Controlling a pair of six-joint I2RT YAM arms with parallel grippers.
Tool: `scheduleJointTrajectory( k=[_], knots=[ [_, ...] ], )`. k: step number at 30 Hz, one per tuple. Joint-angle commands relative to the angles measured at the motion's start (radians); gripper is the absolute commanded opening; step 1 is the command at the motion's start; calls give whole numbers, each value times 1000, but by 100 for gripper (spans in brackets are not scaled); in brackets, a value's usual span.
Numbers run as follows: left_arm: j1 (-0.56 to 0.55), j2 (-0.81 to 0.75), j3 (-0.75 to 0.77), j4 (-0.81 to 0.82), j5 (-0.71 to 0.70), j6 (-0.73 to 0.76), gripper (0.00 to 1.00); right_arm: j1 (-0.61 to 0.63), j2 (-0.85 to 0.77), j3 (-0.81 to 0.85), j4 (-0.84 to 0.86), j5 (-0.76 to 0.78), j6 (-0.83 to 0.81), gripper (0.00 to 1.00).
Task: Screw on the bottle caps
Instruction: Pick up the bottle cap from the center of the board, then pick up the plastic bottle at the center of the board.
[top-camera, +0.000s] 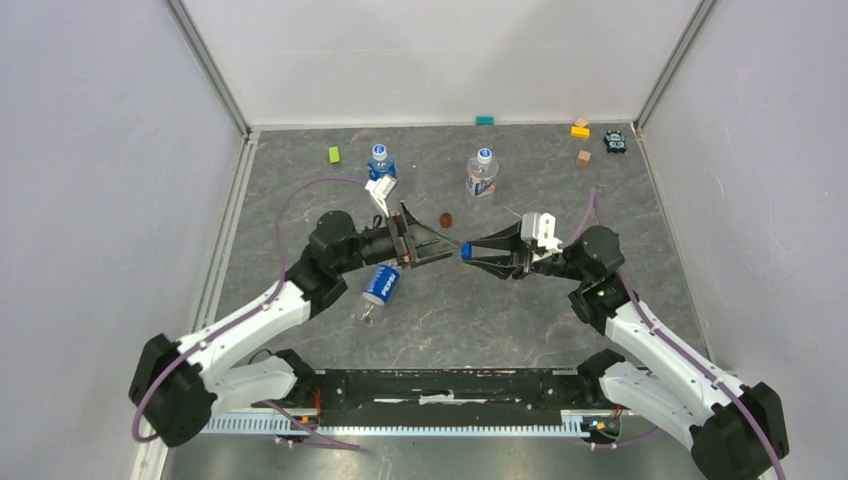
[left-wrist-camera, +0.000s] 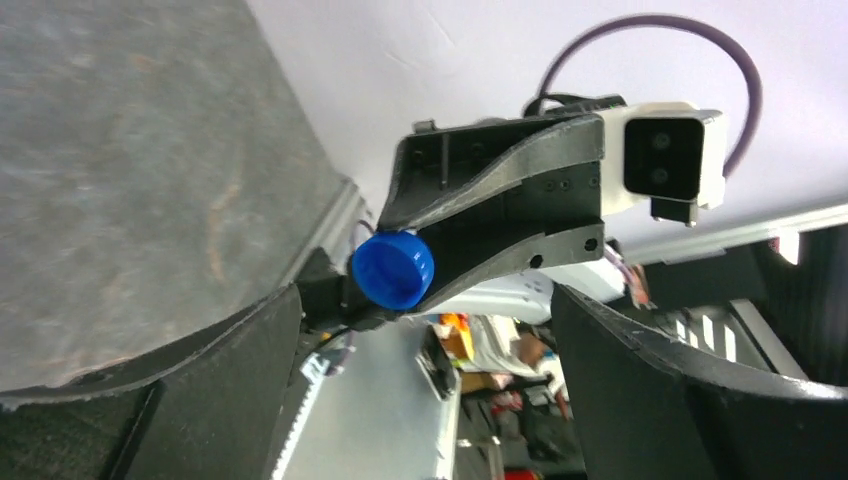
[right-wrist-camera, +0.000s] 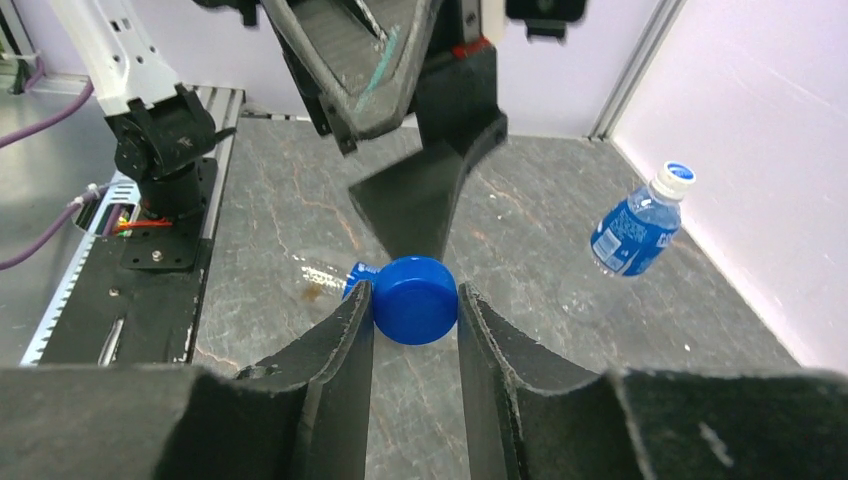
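Top external view has the right gripper (top-camera: 467, 251) pinching the blue cap (right-wrist-camera: 415, 300) facing the left gripper (left-wrist-camera: 425, 300), jaws wide open and empty, its arm partly covering a lying bottle (top-camera: 381, 286), with a red-brown disc (top-camera: 446, 219) just beyond.

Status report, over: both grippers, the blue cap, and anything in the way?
Right gripper shut on blue cap, lifted off table. Left gripper open, close in front of cap. One bottle lies on table by left arm.

Top camera: looking down over whole tabletop (top-camera: 500, 320) from behind. Wrist cameras: facing each other close-up, both framing blue cap (right-wrist-camera: 415, 298).
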Motion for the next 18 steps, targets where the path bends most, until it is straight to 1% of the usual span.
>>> scheduleJointTrajectory(
  k=[1,3,4,6,8,10,11,12,13,15,16,17,18],
  knots=[
    [26,-176,20,-326,-203,250,100,-4,-29,43,-85,56,-50,0],
    [30,-266,20,-490,-343,281,100,-4,-30,36,-82,57,-44,0],
    [32,-316,4,-527,-409,314,100,-3,-28,33,-78,57,-37,0],
    [33,-415,-24,-578,-478,441,100,-3,-25,33,-71,58,-27,0],
    [33,-453,21,-730,-564,523,94,-4,-19,34,-68,58,-18,0],
    [33,-393,141,-949,-626,636,91,-3,-12,39,-68,60,-9,0],
    [33,-351,193,-1056,-645,691,92,-3,-7,41,-68,60,-7,0],
    [33,-298,245,-1144,-652,734,98,-3,-5,45,-68,57,-2,0],
    [33,-242,283,-1211,-662,760,100,-3,-2,46,-68,54,-2,0],
    [32,-153,338,-1314,-694,808,100,-3,-2,46,-70,52,2,0],
    [32,-118,349,-1337,-711,822,100,-2,-3,45,-76,53,2,0],
    [32,-16,359,-1356,-725,853,100,-3,-13,43,-107,62,-13,0],
    [30,16,359,-1355,-736,855,100,-3,-18,43,-121,65,-21,0]
  ],
)
